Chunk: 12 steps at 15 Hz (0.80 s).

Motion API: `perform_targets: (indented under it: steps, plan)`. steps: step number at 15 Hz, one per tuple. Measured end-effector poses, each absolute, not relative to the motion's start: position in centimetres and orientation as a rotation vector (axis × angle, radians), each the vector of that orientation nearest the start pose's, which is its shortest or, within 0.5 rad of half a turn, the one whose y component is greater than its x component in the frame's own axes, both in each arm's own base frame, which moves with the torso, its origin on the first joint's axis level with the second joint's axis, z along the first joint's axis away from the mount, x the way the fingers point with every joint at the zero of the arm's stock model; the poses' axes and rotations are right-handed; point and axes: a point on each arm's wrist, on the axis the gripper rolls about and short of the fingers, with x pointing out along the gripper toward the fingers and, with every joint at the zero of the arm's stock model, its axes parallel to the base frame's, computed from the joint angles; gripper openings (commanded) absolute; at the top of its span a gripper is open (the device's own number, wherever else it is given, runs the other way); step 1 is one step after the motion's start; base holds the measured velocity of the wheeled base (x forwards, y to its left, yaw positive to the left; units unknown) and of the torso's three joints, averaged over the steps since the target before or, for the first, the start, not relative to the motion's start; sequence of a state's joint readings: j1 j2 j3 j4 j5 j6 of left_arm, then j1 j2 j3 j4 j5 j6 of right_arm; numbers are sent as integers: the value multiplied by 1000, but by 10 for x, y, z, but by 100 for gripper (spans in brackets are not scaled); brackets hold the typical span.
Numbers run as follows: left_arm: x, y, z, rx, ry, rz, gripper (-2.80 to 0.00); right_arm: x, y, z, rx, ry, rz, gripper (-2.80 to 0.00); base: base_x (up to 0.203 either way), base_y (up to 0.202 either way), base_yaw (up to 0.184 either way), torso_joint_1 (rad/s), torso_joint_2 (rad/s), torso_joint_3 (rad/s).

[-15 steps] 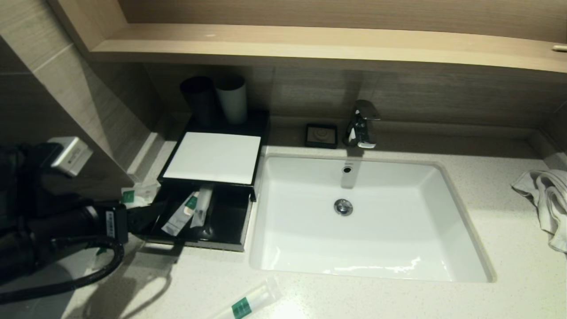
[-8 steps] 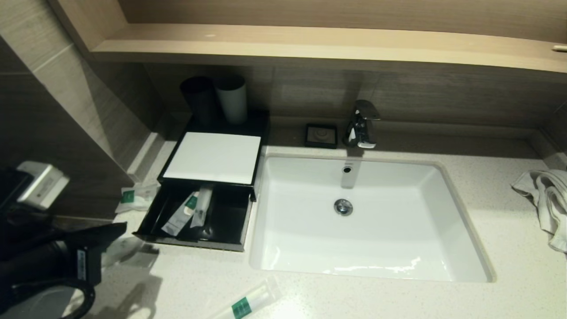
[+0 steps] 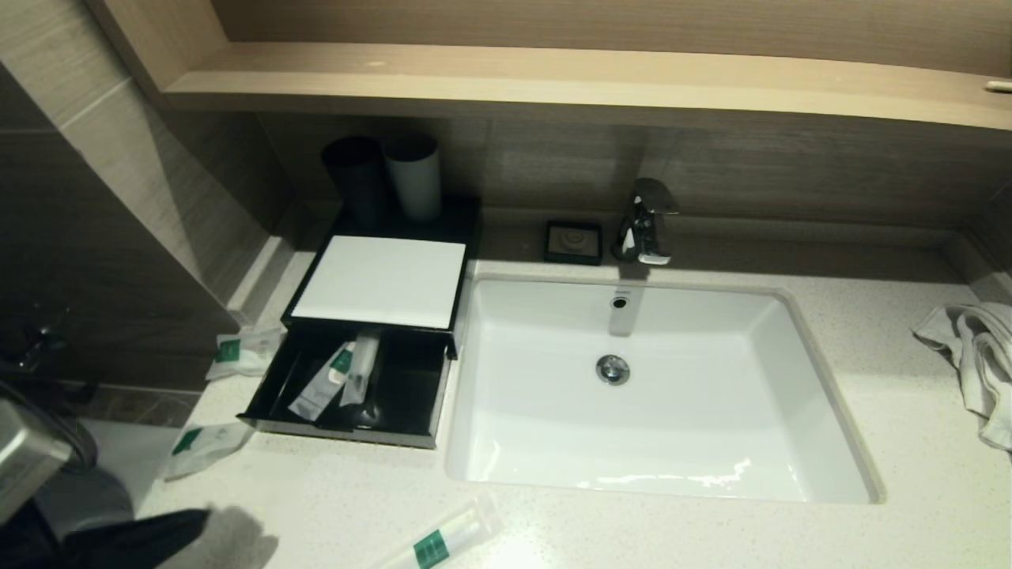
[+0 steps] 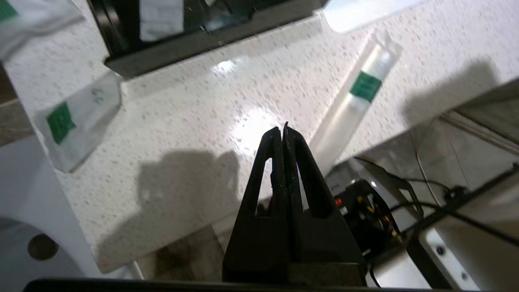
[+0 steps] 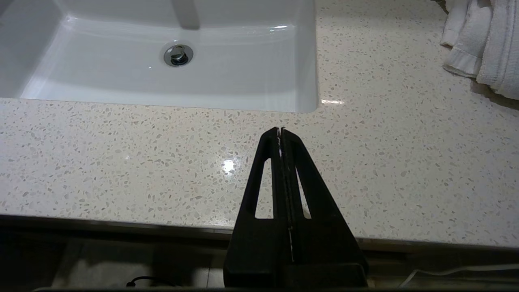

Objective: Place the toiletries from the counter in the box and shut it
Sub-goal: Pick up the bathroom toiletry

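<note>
The black box [image 3: 462,217] with a white top has its drawer [image 3: 348,431] pulled open, with two sachets [image 3: 324,387] lying inside. Three toiletries lie on the counter: a sachet [image 3: 241,352] left of the box, a flat green-labelled sachet [image 3: 202,438] at the drawer's front-left, and a long tube packet [image 3: 443,537] near the front edge. My left gripper [image 3: 198,518] is shut and empty, well above the counter's front-left corner. In the left wrist view, the gripper [image 4: 284,129] sits between the tube packet [image 4: 357,93] and the flat sachet [image 4: 77,121]. My right gripper [image 5: 280,129] is shut and empty over the counter's front edge.
The white sink [image 3: 822,395] takes up the middle of the counter, with a tap [image 3: 648,221] and a small black dish [image 3: 573,241] behind it. Two cups [image 3: 411,178] stand on the back of the box. A white towel [image 3: 972,356] lies at the far right. A wall panel closes off the left.
My left arm has drawn back from the drawer's front-left corner, toward the counter's front-left. The flat sachet it covered now shows. The right arm has not moved.
</note>
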State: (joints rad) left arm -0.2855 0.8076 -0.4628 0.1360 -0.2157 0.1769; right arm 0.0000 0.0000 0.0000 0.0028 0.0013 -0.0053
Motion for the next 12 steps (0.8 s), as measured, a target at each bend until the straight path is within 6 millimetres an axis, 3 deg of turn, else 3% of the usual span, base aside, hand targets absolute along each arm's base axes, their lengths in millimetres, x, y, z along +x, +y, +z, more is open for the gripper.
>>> perform_targets:
  steps: [6,12]
  plan:
    - [39,-18,140,301,483,-636,-280,-23,0,75,-6,3,1,-280,0,0,0,0,0,0]
    - [33,-18,128,298,487,-736,-280,-23,0,75,-6,3,1,-280,0,0,0,0,0,0]
